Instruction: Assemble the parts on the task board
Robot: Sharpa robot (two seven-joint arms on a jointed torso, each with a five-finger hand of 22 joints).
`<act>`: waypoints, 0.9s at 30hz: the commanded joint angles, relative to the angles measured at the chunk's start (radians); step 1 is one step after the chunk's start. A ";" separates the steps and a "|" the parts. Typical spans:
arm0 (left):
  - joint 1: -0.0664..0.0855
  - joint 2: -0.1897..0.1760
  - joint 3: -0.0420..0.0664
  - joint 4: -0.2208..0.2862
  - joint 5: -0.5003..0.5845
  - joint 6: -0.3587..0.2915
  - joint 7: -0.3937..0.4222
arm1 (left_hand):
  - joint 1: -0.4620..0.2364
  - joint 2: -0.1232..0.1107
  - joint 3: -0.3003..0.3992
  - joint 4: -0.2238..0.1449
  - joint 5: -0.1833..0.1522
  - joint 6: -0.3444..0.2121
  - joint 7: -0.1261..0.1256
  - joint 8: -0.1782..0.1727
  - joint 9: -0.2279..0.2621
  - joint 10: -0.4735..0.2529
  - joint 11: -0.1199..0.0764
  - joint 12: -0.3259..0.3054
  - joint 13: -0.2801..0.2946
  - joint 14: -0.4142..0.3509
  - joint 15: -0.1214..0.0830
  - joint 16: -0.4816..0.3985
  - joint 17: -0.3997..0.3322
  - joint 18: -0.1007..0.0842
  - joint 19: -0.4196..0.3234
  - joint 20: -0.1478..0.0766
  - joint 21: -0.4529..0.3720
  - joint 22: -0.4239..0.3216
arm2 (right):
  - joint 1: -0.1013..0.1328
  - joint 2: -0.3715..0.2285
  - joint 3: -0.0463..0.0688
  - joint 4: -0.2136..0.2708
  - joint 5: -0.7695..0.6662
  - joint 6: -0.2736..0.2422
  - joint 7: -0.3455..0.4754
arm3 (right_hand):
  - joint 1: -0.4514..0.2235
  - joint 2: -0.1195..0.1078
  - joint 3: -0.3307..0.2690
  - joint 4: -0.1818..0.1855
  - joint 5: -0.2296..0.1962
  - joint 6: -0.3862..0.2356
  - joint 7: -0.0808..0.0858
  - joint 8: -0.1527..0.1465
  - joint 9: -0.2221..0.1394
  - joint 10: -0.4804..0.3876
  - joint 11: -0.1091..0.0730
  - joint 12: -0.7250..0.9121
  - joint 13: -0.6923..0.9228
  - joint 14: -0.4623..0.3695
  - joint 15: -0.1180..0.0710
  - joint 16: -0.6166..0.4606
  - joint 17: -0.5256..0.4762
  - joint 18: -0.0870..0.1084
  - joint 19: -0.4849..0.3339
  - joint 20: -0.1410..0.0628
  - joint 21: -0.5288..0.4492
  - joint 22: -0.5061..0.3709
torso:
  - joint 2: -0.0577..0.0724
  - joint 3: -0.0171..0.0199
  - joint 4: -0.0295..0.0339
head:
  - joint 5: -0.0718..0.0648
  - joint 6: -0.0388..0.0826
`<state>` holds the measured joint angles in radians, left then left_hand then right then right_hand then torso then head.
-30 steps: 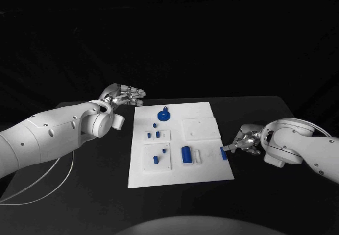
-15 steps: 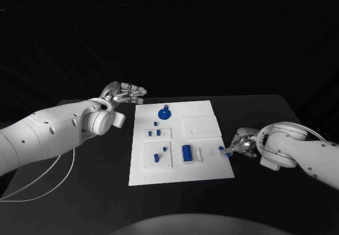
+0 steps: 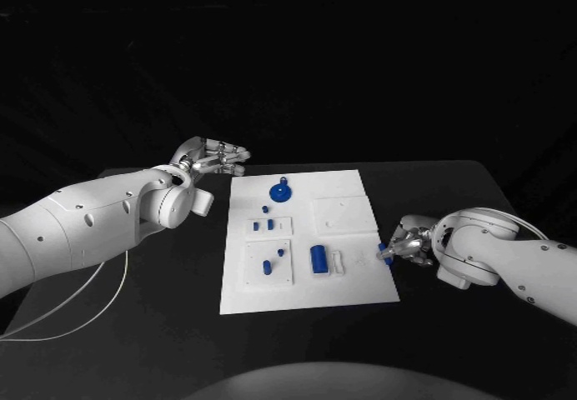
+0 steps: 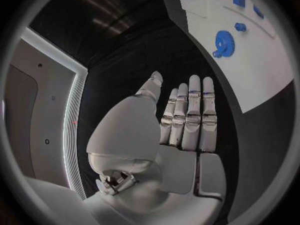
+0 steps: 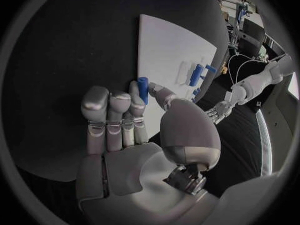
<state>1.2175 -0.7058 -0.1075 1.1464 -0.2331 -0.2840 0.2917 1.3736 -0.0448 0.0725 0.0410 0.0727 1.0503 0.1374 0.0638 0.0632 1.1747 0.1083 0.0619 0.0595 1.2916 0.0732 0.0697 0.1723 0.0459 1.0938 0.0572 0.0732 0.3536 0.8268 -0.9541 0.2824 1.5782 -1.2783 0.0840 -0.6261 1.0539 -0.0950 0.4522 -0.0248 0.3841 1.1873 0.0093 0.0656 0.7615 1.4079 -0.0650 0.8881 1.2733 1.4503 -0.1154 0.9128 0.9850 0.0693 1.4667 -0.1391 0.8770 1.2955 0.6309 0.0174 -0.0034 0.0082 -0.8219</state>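
A flat white rectangular task board (image 3: 308,292) lies in the middle of the black table (image 3: 144,333), its long side running away from the robot. Near its far end sits a round blue toothed gear part (image 3: 279,196), which the left wrist view also catches (image 4: 222,42). Closer in are two small blue pegs in a raised white block (image 3: 269,225), then two more small blue pieces on a square white block (image 3: 269,264), and just beside that a longer blue cylinder-shaped part (image 3: 318,260) lying next to a white slotted fixture (image 3: 340,263). A plain raised white square plate (image 3: 339,217) takes up the board's right side. The right silver hand (image 3: 407,244) is at the board's right edge, about level with the blue cylinder, and it grasps a short blue peg-like part (image 3: 385,252); from the right wrist view that piece (image 5: 143,89) is pinched between the thumb and the tips of the fingers (image 5: 135,96), right at the edge of the board. The left silver hand (image 3: 214,158) hangs off the board's far left corner over the black table, released and holding nothing, its fingers (image 4: 190,112) stretched out straight side by side with the thumb a little apart.
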 commanded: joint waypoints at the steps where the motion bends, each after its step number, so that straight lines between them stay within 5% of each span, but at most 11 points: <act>1: -0.001 0.000 0.001 0.002 0.007 0.011 0.008 | -0.007 0.001 -0.006 -0.001 -0.005 -0.007 -0.001 -0.001 0.000 -0.007 0.001 -0.001 0.001 -0.008 0.002 -0.002 0.001 -0.009 0.007 0.001 0.004 -0.001 | -0.004 0.002 -0.002 0.001 0.006 -0.036 0.013 | -0.028 0.008 0.174 -0.167 0.009 0.000 0.005 0.000 0.043 0.010 -0.004 -0.003 -0.001 0.003 -0.002 -0.003 -0.003 0.000 0.059 0.001 0.003 0.002 | 0.000 -0.0002 -0.0002 | 0.000 0.000; 10: -0.001 -0.001 0.001 0.002 0.007 0.012 0.006 | -0.006 0.002 -0.006 -0.001 -0.005 -0.008 -0.001 -0.001 0.000 -0.007 0.002 -0.001 0.001 -0.008 0.002 -0.002 0.001 -0.009 0.007 0.001 0.004 -0.002 | -0.004 -0.007 -0.001 0.004 0.025 -0.053 0.034 | -0.031 0.009 0.183 -0.176 0.023 0.004 0.005 0.000 0.059 0.010 -0.004 -0.005 -0.003 0.002 -0.003 -0.004 -0.005 0.000 0.059 0.000 0.001 0.001 | 0.000 0.0002 -0.0015 | 0.001 0.001; 15: -0.001 0.000 0.001 0.000 0.007 0.013 0.004 | -0.006 0.002 -0.006 -0.001 -0.005 -0.008 -0.001 -0.001 0.000 -0.007 0.002 -0.001 0.001 -0.008 0.002 -0.002 0.001 -0.009 0.007 0.001 0.004 -0.002 | -0.001 -0.016 0.013 0.005 0.044 -0.045 0.047 | -0.030 0.007 0.184 -0.180 0.024 0.007 0.005 0.000 0.062 0.010 -0.004 -0.006 -0.003 0.002 -0.003 -0.005 -0.006 -0.001 0.058 0.000 0.001 0.001 | -0.001 0.0003 0.0002 | 0.001 0.003; 27: -0.001 0.004 0.001 -0.003 0.007 0.016 0.000 | -0.005 0.004 -0.009 -0.001 -0.006 -0.011 0.000 -0.001 0.000 -0.007 0.002 -0.001 0.001 -0.009 0.002 -0.002 0.001 -0.009 0.008 0.001 0.004 -0.006 | 0.049 -0.011 0.022 0.075 0.056 -0.022 0.046 | -0.022 0.012 0.183 -0.183 0.005 0.006 0.006 0.000 0.061 0.009 -0.003 -0.010 -0.006 0.001 -0.003 -0.007 -0.009 0.000 0.058 0.000 -0.001 0.001 | 0.000 -0.0005 0.0002 | 0.009 0.001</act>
<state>1.2174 -0.7046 -0.1075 1.1422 -0.2325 -0.2826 0.2885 1.3736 -0.0448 0.0697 0.0382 0.0727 1.0431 0.1374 0.0638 0.0632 1.1747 0.1082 0.0619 0.0595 1.2880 0.0768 0.0697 0.1720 0.0459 1.0938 0.0571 0.0732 0.3481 0.8747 -0.9698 0.3049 1.6416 -1.2306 0.0426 -0.5913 1.0225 -0.0935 0.4862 -0.0540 0.3911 1.1912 0.0128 0.0619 0.8233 1.4083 -0.0681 0.8840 1.2690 1.4504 -0.1151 0.9091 0.9768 0.0688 1.4667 -0.1391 0.8770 1.2961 0.6306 0.0175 -0.0037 0.0163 -0.8209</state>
